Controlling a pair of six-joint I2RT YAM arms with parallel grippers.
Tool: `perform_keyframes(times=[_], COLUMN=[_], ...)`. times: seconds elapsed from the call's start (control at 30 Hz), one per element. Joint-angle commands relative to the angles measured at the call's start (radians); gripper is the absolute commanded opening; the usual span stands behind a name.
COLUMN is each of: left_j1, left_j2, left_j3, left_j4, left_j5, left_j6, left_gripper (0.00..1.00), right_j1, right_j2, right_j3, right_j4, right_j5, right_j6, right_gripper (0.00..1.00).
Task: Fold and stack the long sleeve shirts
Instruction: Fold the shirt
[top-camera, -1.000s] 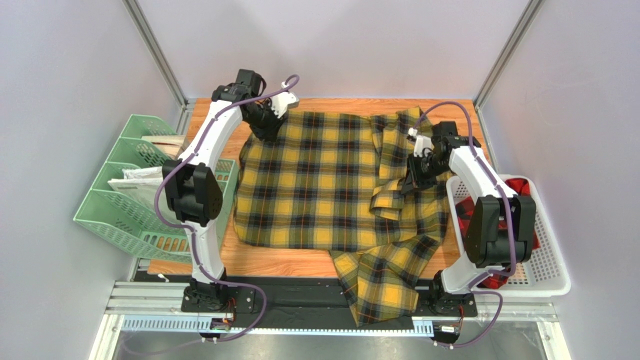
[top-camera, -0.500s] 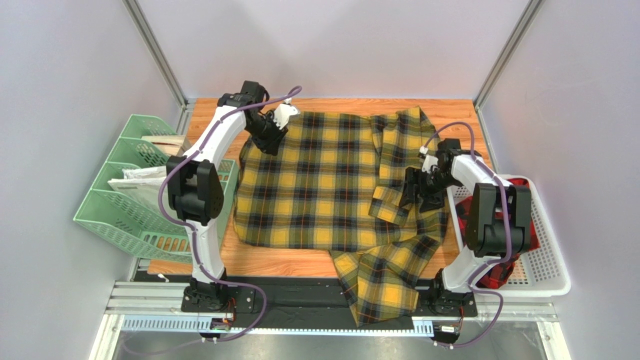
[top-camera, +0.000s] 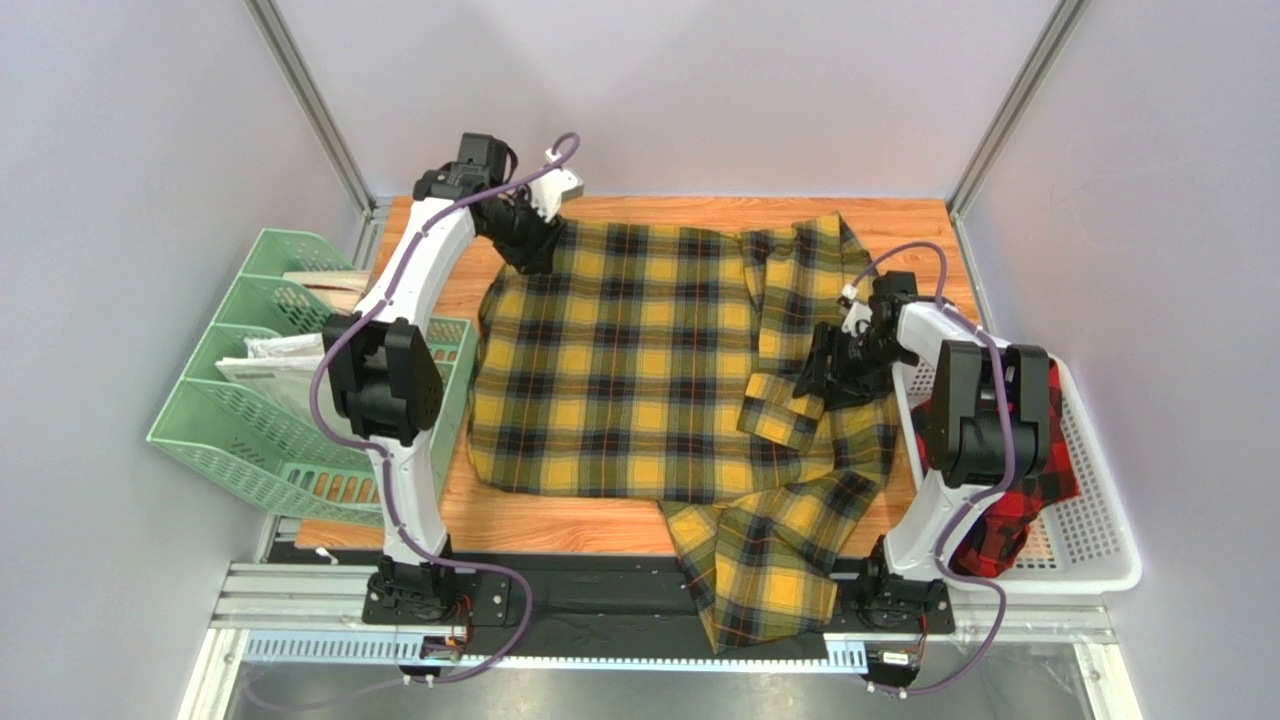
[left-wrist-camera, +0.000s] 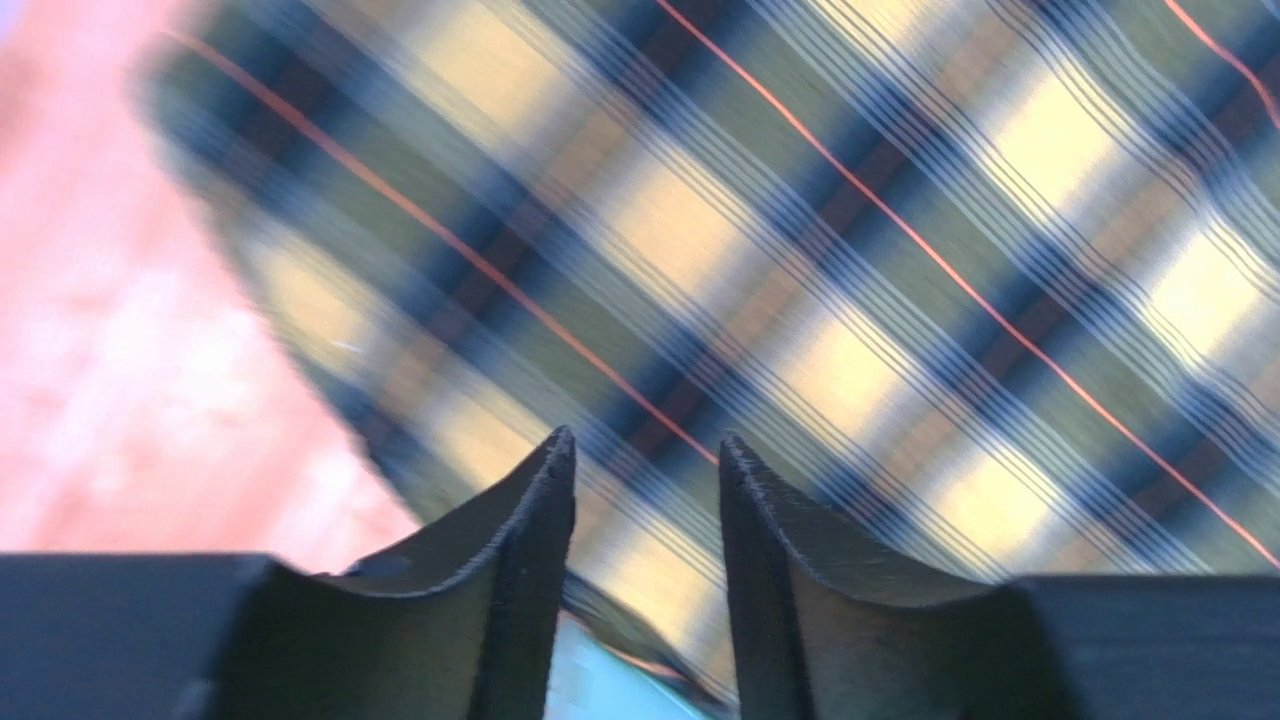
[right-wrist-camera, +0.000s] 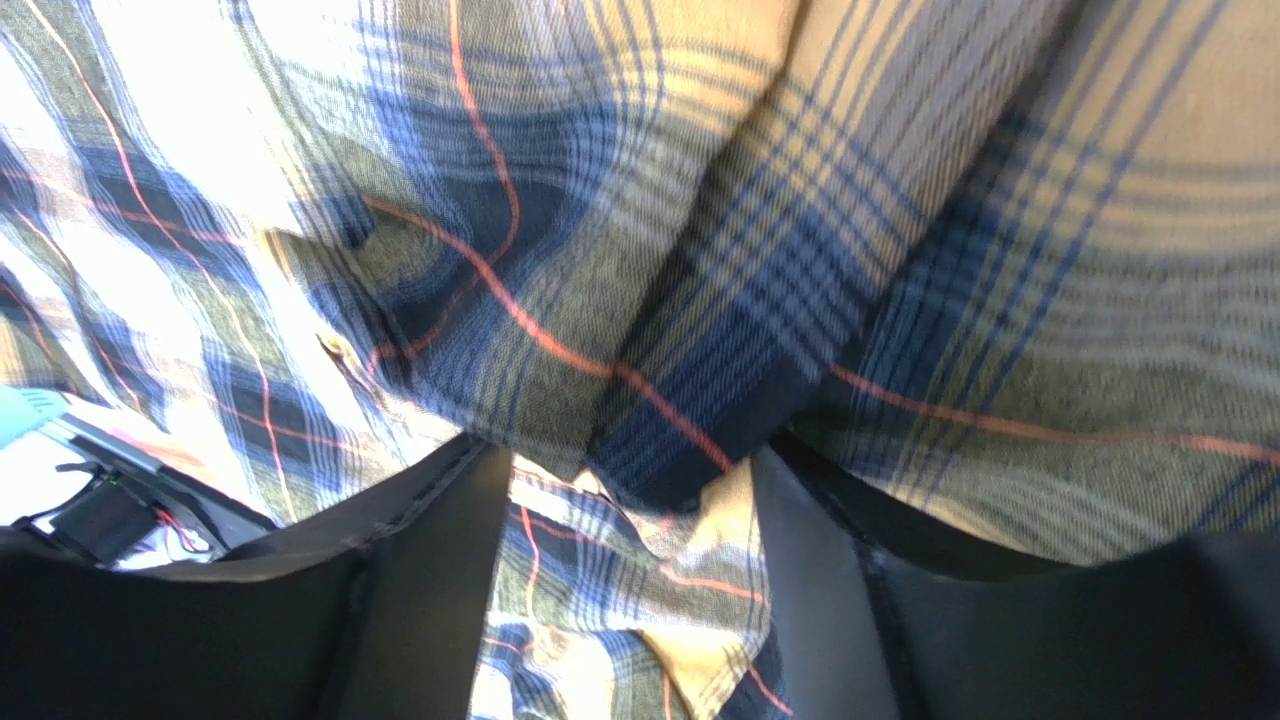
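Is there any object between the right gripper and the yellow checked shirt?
Nothing visible. The right gripper hangs directly over the yellow shirt, jaws apart, with only a fold of its cloth in the gap.

No readable txt, labels, brand marks, nos. or signs in any view; wrist cams too blurred/close to tell.

- The wooden table (top-camera: 586, 528) is carrying a yellow-and-black shirt (top-camera: 646, 360), which is lying spread out flat across most of its top.
- One sleeve (top-camera: 766, 578) is trailing over the table's near edge.
- A green rack (top-camera: 256, 405) is sitting at the left edge and a white basket (top-camera: 1097, 525) at the right. Whether either is resting on the wood is not showing.
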Motion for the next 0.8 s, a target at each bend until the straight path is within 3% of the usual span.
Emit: perform_keyframes(times=[0.0, 0.1, 0.17, 0.23, 0.3, 0.47, 0.77], left_j1=[0.013, 0.013, 0.007, -0.004, -0.015, -0.024, -0.056], left_j2=[0.103, 0.256, 0.359, 0.386, 0.366, 0.226, 0.068], left_j3=[0.129, 0.344, 0.485, 0.492, 0.392, 0.083, -0.328], left_j4=[0.130, 0.055, -0.084, -0.156, -0.172, -0.137, -0.184], left_j5=[0.004, -0.022, -0.065, -0.102, -0.137, -0.139, -0.171], left_j6=[0.011, 0.035, 0.068, 0.114, 0.156, 0.151, 0.198], left_gripper=[0.52, 0.52, 0.46, 0.42, 0.39, 0.39, 0.30], right_j1=[-0.003, 0.000, 0.002, 0.006, 0.017, 0.031, 0.051], right_j2=[0.019, 0.022, 0.022, 0.025, 0.039, 0.081, 0.163], right_j3=[0.053, 0.064, 0.071, 0.076, 0.082, 0.100, 0.160], right_j4=[0.048, 0.032, 0.010, -0.010, -0.028, -0.074, -0.191], right_j5=[-0.051, -0.072, -0.063, -0.051, -0.014, 0.079, 0.207], right_j6=[0.036, 0.035, 0.015, -0.001, -0.027, -0.062, -0.175], right_gripper=[0.51, 0.33, 0.21, 0.13, 0.00, 0.00, 0.00])
